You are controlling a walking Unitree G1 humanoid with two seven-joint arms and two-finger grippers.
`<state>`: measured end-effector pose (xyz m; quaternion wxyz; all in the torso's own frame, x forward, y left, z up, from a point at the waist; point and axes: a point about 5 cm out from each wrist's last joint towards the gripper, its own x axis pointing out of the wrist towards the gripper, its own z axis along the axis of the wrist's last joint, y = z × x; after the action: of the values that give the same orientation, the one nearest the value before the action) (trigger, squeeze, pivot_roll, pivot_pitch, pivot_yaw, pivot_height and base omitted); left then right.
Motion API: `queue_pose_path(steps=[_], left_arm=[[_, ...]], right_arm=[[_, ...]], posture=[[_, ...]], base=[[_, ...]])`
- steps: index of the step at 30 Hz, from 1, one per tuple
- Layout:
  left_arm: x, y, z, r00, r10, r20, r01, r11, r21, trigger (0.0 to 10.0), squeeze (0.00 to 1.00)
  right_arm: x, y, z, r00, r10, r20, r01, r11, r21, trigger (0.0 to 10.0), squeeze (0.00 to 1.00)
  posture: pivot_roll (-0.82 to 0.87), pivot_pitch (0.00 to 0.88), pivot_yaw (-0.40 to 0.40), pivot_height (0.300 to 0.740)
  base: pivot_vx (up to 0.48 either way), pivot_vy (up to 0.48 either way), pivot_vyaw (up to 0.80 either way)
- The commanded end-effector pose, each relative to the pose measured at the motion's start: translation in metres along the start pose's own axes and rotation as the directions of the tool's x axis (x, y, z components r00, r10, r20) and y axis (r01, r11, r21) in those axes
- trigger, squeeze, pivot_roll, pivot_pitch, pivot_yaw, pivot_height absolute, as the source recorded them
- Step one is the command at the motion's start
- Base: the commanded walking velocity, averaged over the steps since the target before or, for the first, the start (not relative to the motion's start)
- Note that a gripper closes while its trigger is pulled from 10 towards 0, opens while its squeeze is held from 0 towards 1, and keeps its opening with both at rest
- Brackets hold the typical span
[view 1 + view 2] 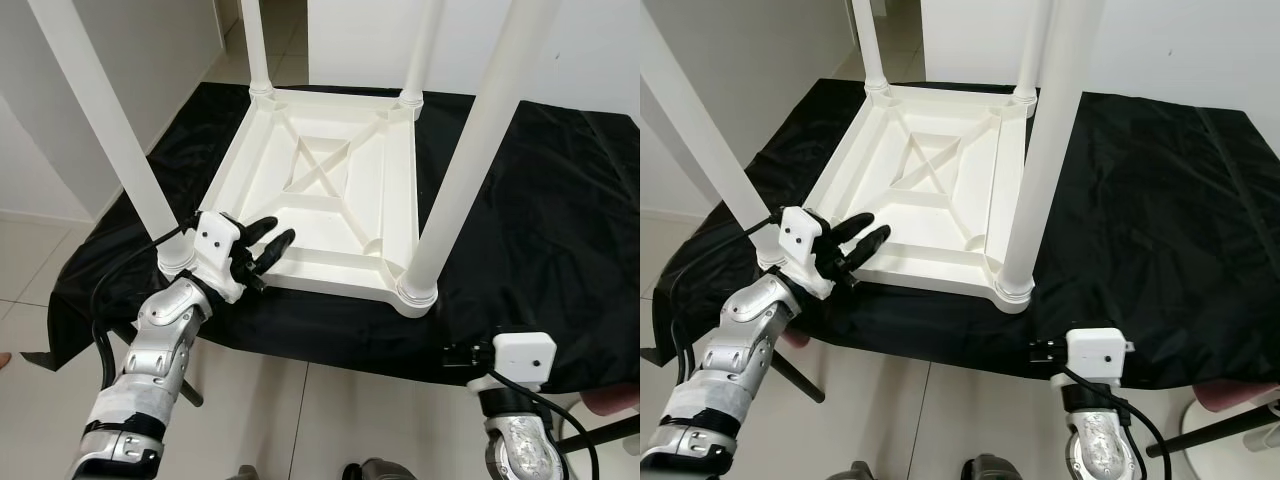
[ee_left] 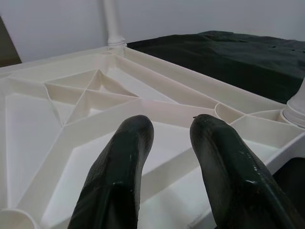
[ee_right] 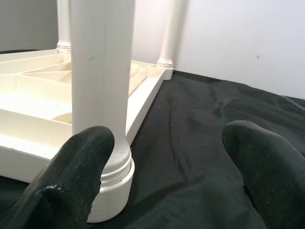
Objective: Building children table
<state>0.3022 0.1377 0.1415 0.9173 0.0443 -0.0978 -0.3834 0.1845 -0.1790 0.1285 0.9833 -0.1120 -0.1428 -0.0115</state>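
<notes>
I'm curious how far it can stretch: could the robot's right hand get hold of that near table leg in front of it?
Probably yes. The right hand is open, and the near leg stands just ahead with only black cloth between them.

Home interior: pale tiled floor (image 1: 30,250), plain white walls (image 1: 120,60), black cloth (image 1: 540,200) over worktable.

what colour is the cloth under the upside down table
Black; the cloth shows best in the right eye view, spread under the white table.
</notes>
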Motion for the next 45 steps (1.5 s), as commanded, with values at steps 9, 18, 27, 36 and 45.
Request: queue_pose_path(steps=[9,18,27,36,45], left_arm=[[-0.010,-0.024,0.003,0.974,-0.222,-0.041,0.222,0.975,0.009,10.0,0.00],[-0.013,-0.049,0.009,0.910,-0.412,-0.047,0.405,0.908,-0.106,10.0,0.00],[-0.006,-0.060,0.009,0.910,-0.413,-0.042,0.409,0.908,-0.091,10.0,0.00],[0.003,-0.069,0.015,0.911,-0.412,-0.023,0.409,0.908,-0.090,10.0,0.00],[0.007,-0.072,0.020,0.907,-0.421,-0.008,0.419,0.904,-0.087,10.0,0.00]], right_arm=[[0.016,0.005,0.005,0.992,0.127,0.016,-0.127,0.991,0.032,10.0,0.00],[0.050,0.021,0.008,0.984,0.167,0.054,-0.172,0.980,0.101,10.0,0.00],[0.084,0.037,0.016,0.995,0.075,0.071,-0.087,0.979,0.184,10.0,0.00],[0.091,0.051,0.023,0.998,-0.004,0.066,-0.014,0.965,0.262,5.3,0.00],[0.092,0.050,0.041,0.992,-0.042,0.116,0.011,0.967,0.254,7.4,0.00]], posture=[[-0.01,0.020,0.039,0.740],[0.00,0.020,0.024,0.740],[0.01,0.017,-0.001,0.740],[0.01,0.010,-0.009,0.740],[0.00,0.003,-0.009,0.740]], base=[[0.000,0.000,0.00],[0.000,0.000,0.00],[0.000,0.000,0.00],[0.000,0.000,0.00],[0.000,0.000,0.00]])
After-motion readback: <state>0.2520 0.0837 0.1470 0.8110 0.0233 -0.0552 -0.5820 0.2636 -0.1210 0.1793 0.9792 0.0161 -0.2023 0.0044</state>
